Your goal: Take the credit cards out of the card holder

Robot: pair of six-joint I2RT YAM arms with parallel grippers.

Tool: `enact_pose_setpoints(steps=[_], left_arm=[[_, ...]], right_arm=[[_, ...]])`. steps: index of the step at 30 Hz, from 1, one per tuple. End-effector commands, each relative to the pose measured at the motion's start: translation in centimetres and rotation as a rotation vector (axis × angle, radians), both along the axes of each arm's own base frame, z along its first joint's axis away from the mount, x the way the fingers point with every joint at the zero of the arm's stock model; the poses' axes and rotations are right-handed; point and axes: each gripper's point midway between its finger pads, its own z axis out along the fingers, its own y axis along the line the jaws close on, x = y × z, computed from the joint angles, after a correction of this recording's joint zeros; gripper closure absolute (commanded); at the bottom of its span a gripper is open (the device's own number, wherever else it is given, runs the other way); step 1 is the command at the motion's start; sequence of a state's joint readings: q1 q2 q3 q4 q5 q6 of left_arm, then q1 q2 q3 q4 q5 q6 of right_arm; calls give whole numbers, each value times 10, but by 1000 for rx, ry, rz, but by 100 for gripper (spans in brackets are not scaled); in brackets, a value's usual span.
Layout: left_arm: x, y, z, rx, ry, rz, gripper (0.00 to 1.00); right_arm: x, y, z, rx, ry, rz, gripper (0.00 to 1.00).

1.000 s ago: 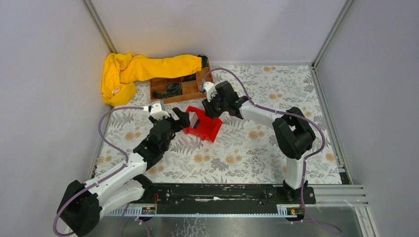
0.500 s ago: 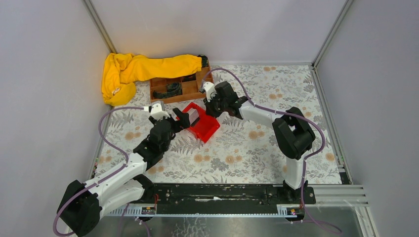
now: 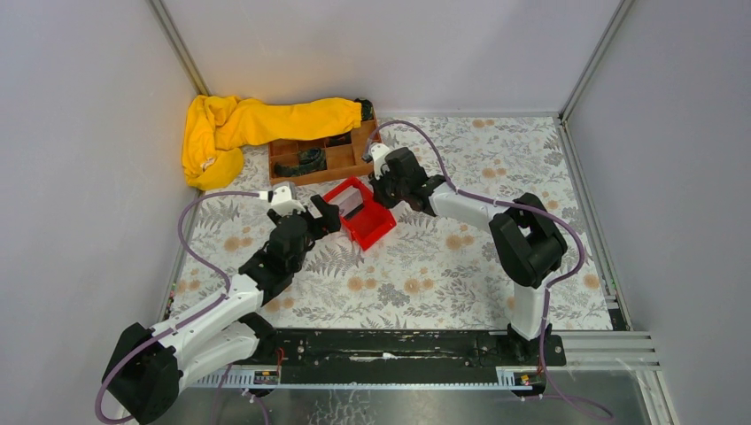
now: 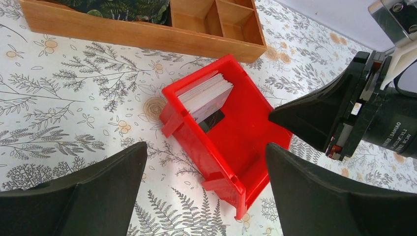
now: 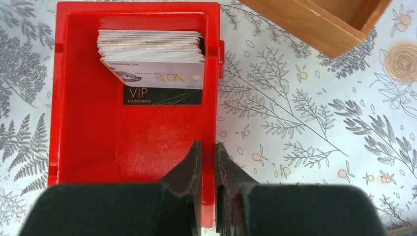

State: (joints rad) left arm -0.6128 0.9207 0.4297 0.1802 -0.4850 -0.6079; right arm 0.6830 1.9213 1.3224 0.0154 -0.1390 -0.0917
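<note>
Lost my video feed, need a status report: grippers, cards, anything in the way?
Right gripper jaws shut on red bin wall. Left gripper open near bin, empty. Credit cards stacked at bin's end, no jaws on them. Nothing over them.

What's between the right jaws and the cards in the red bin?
Right wrist view: only bare red bin floor between the right gripper and the credit cards.

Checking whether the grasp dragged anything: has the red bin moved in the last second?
Yes. The red bin has slid away from the arm bases toward the wooden tray and turned, so its far corner lies nearer the tray's near edge.
</note>
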Motion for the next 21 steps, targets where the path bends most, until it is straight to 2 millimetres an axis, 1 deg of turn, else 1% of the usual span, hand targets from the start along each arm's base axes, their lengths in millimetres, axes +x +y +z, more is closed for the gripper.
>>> enact_pose_setpoints(steps=[1, 5, 8, 12, 21], left_arm=[[-2, -3, 2, -6, -7, -17, 2], [-5, -1, 3, -2, -4, -19, 2], [-7, 0, 2, -5, -6, -19, 2], [-9, 2, -2, 0, 3, -17, 2], [-9, 4, -3, 5, 7, -10, 2]], right_arm=[[13, -11, 20, 27, -53, -140, 100], [20, -14, 22, 45, -67, -198, 100], [22, -12, 22, 50, -71, -202, 100], [30, -11, 23, 39, -94, -211, 100], [38, -1, 24, 62, -93, -205, 100]])
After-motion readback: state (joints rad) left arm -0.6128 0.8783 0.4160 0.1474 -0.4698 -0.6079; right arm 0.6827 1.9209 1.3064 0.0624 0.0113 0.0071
